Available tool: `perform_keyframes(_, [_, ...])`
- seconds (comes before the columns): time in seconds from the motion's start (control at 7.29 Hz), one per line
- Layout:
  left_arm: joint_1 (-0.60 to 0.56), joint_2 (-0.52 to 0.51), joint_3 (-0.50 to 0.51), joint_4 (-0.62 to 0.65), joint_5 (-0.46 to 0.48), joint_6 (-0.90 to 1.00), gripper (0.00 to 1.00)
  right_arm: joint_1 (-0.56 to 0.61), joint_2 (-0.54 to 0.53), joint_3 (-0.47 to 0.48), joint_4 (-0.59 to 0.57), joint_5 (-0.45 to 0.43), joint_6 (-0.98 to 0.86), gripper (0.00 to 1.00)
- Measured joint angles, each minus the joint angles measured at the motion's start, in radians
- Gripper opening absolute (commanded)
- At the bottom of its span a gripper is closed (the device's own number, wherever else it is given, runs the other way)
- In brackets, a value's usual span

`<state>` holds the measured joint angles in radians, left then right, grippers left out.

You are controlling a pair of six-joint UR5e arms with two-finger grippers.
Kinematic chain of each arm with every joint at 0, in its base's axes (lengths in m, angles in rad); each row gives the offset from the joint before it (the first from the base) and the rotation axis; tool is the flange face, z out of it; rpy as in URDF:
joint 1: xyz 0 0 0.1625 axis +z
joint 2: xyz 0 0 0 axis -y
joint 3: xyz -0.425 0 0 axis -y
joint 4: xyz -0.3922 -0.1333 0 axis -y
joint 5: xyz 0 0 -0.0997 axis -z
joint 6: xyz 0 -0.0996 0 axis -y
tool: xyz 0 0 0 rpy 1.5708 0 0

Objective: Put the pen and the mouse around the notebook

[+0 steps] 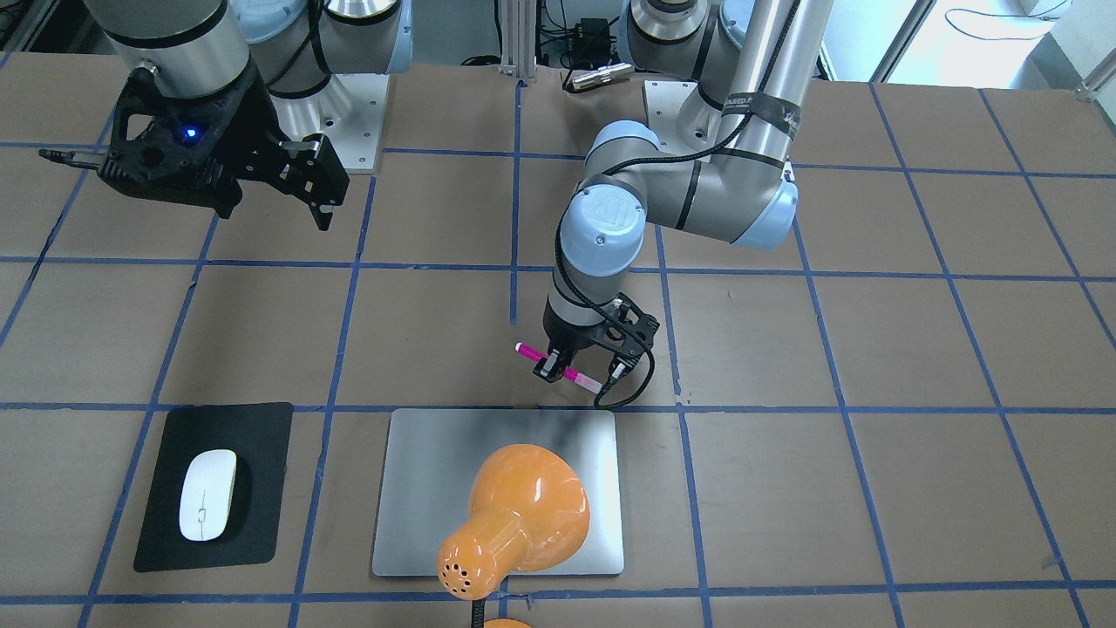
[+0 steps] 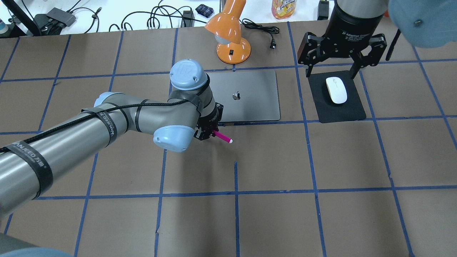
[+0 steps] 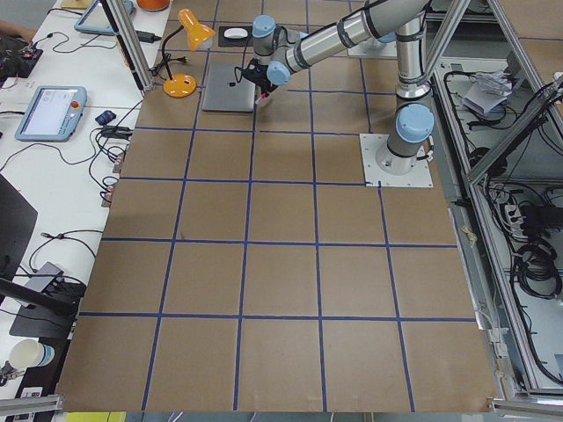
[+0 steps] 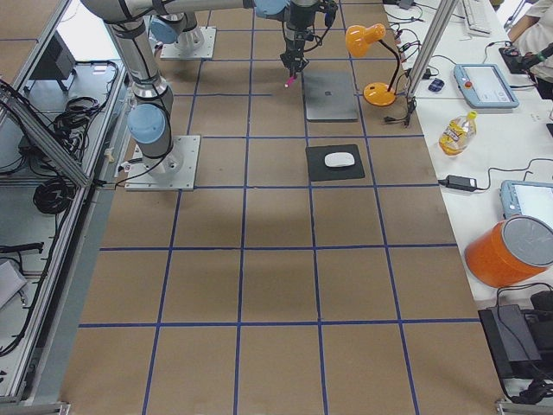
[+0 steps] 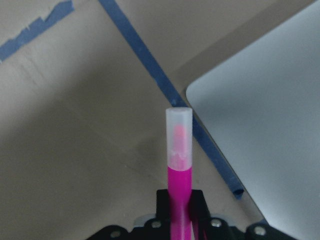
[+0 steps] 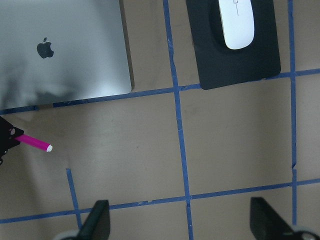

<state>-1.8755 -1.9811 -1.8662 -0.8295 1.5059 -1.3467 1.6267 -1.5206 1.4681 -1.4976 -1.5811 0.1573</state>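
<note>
Here the left claw (image 1: pixel 551 365) pinches the slim, pale-tipped magenta pen (image 1: pixel 577 376).

The pink, pale-tipped pen (image 1: pixel 577 376) is gripped mid-length, roughly level, at frame centre, near the upper edge of the flat silver notebook (image 1: pixel 436 471). The white mouse (image 1: pixel 207 494) lies on a black mat (image 1: pixel 257 436), lower left.

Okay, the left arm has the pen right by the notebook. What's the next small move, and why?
Probably lower the left gripper straight down and release. It is shut on the pen, which hangs just off the robot-side edge of the notebook, over bare table, not overlapping it.
</note>
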Motion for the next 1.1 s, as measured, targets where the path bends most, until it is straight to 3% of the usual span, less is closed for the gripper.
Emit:
perform_keyframes(0.55, [-0.081, -0.046, 0.002, 0.045, -0.002, -0.23, 0.0, -0.001, 0.005, 0.003, -0.08, 0.004, -0.036, 1.0])
perform_keyframes(0.69, [-0.091, -0.048, 0.002, 0.045, -0.002, -0.256, 0.29, -0.001, 0.005, 0.003, -0.082, 0.004, -0.038, 1.0])
perform_keyframes(0.82, [-0.097, -0.048, 0.002, 0.046, -0.001, -0.272, 0.87, -0.001, 0.005, 0.003, -0.081, 0.004, -0.04, 1.0])
perform_keyframes(0.96, [-0.099, -0.046, 0.002, 0.046, 0.001, -0.278, 1.0, -0.001, 0.006, 0.003, -0.079, 0.005, -0.041, 1.0])
perform_keyframes(1.1, [-0.099, -0.042, 0.002, 0.045, 0.003, -0.276, 1.0, -0.001, 0.006, 0.003, -0.077, 0.005, -0.042, 1.0])
